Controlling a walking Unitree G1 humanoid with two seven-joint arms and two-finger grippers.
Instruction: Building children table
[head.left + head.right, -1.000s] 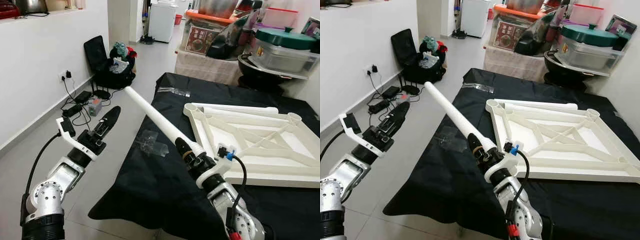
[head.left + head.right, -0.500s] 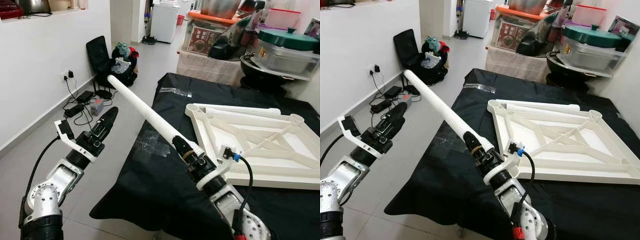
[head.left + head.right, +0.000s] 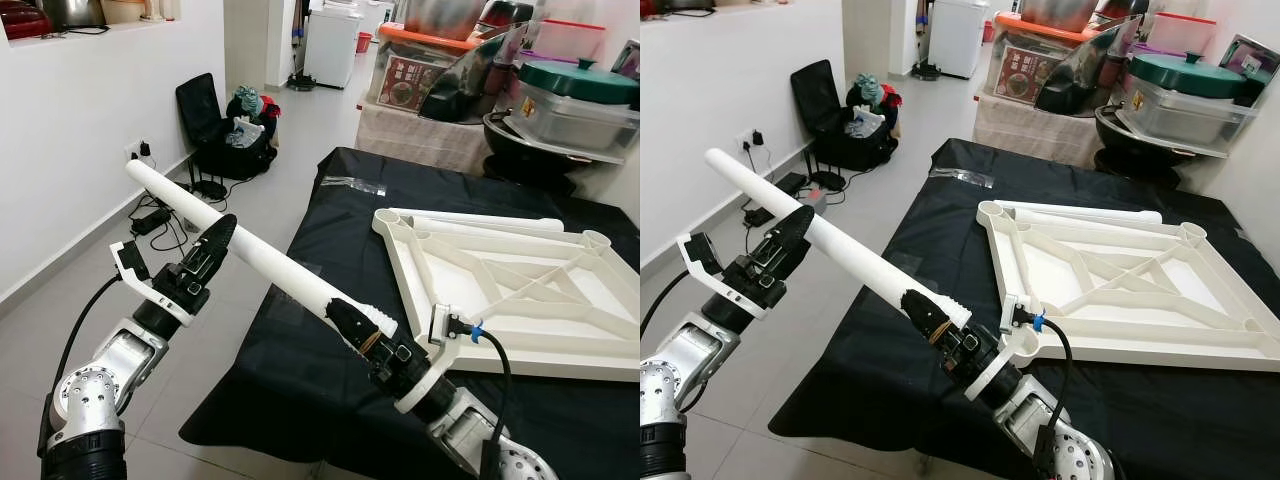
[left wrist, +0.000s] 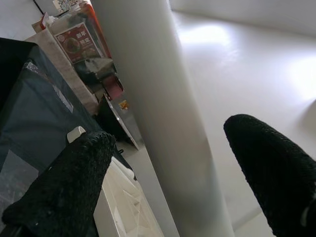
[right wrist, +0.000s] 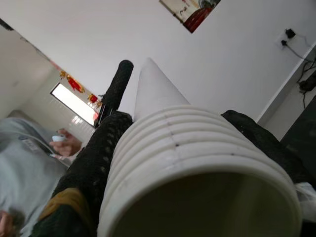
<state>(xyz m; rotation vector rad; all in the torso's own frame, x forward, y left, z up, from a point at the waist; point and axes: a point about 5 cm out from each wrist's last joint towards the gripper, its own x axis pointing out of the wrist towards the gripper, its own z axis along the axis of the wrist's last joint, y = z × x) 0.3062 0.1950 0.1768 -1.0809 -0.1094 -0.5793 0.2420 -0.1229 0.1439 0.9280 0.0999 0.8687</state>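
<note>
On the crowded shelf beyond the black-draped table [image 3: 300, 380], a clear tub with a green lid [image 3: 575, 95] is sitting closed, its contents too murky to tell, and a dark open bag [image 3: 232, 135] on the floor by the wall is spilling clothes. The white table frame [image 3: 500, 290] is lying upside down on the cloth, with a second white leg [image 3: 480, 221] resting along its far edge.

The right gripper [image 3: 362, 335] is pinching the ribbed end of a long white table leg [image 3: 225, 228], holding it slanted out over the floor towards the wall. The left gripper [image 3: 212, 245] is hovering at the leg's mid-length with its fingers spread, one on either side of the tube (the left wrist view shows a gap to each finger [image 4: 64, 192], so they are not touching it).

The right wrist view is looking along the leg's open ribbed end [image 5: 197, 163] and catching a person [image 5: 29, 163] in grey holding something small, partly cut off at the edge.
</note>
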